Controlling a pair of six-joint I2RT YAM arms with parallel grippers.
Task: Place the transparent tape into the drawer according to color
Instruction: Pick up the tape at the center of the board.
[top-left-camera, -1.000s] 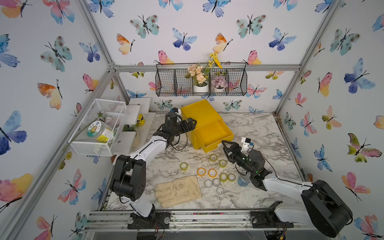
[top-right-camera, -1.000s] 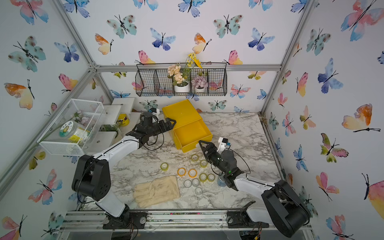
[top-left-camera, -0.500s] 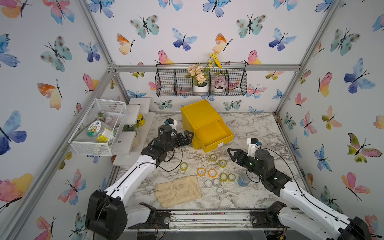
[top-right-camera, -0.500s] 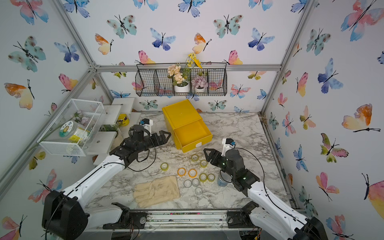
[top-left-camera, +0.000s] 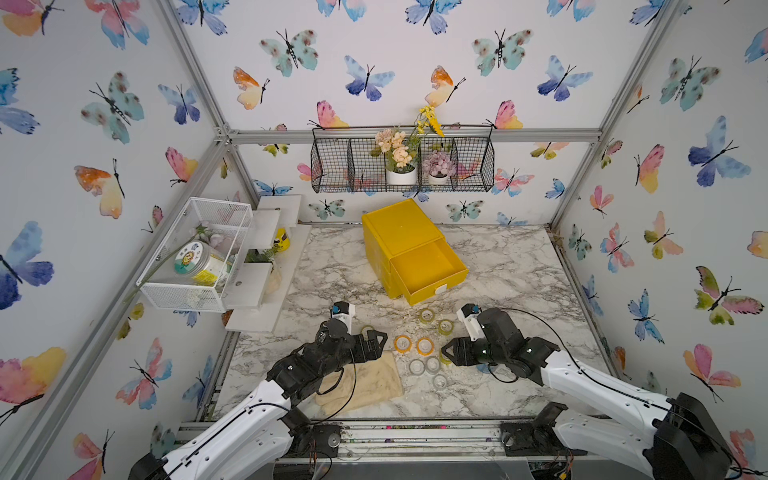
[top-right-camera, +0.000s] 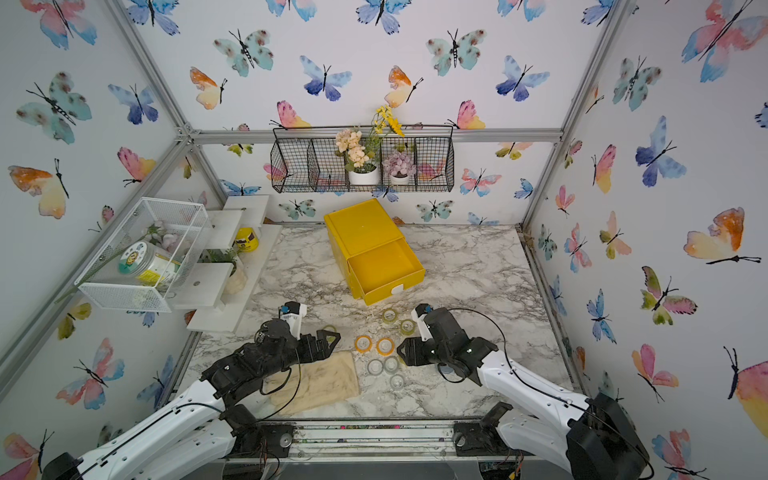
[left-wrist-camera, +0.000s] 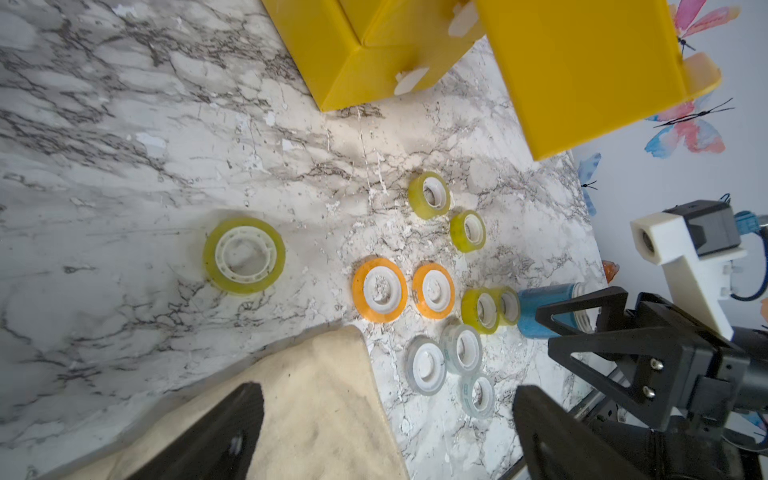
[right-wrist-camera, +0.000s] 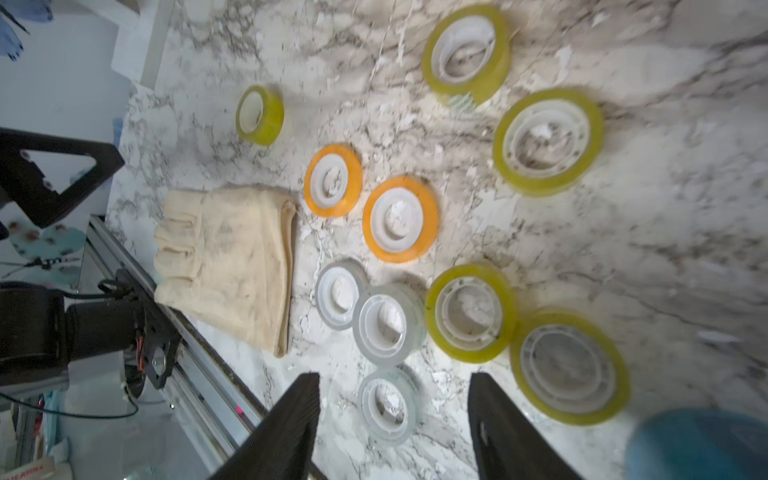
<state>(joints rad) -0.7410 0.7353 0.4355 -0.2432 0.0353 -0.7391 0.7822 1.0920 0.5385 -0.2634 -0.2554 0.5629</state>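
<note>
Several transparent tape rings lie flat on the marble in front of the yellow drawer (top-left-camera: 424, 266), which stands pulled out and empty. Two orange rings (top-left-camera: 402, 343) sit side by side, yellow-green ones (top-left-camera: 427, 316) lie around them, and colourless ones (top-left-camera: 416, 366) lie nearest the front. My right gripper (right-wrist-camera: 395, 424) is part open and empty, with no ring between its fingers. In both top views it hovers low beside the cluster (top-right-camera: 401, 355). My left gripper (left-wrist-camera: 386, 432) is wide open and empty over the glove's edge, left of the rings (top-left-camera: 381, 344).
A cream glove (top-left-camera: 374, 380) lies at the front left. A blue round tin (left-wrist-camera: 548, 307) stands under my right wrist. The yellow drawer box (top-left-camera: 399, 226) sits mid-table. White shelves and a wire basket (top-left-camera: 195, 253) line the left wall.
Both arms have drawn back from the drawer towards the front. The left gripper now hangs over the glove. The right gripper has dropped over the rings and its jaws have narrowed.
</note>
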